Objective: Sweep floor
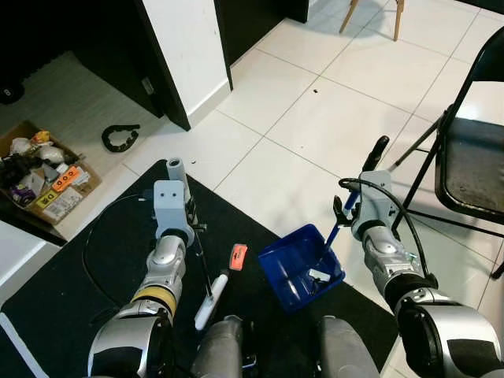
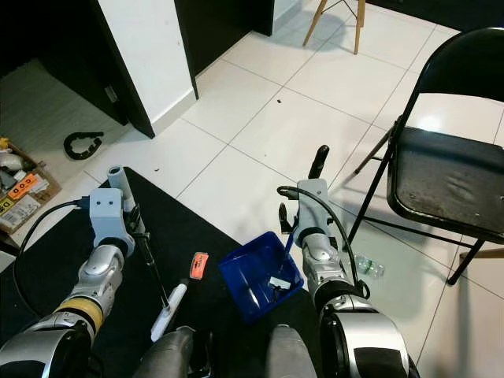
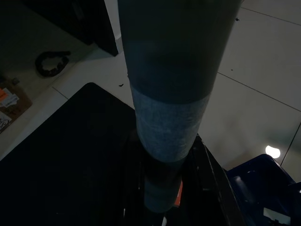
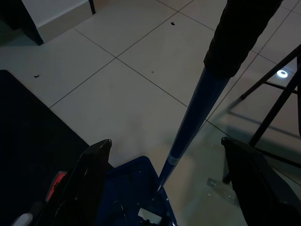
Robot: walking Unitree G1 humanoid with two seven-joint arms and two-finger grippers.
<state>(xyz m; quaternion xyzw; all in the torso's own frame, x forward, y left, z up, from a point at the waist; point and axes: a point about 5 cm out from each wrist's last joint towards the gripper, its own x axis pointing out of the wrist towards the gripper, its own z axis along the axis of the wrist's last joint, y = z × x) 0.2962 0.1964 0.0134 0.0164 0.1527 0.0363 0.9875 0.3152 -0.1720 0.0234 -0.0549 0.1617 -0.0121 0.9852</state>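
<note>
Right hand (image 2: 303,206) is open around the blue dustpan (image 2: 256,276) handle — pan sits on the black mat's (image 1: 87,268) edge, scraps inside. Left hand (image 1: 189,223) is clamped on the broom handle (image 1: 175,167); the white head is on the mat, and the dark left wrist view shows just the pole up close.

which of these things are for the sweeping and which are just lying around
For the job: blue dustpan, broom handle in the left pincer, debris specks.
Lying about: folding chair, cardboard box, black ring, black mat.
</note>
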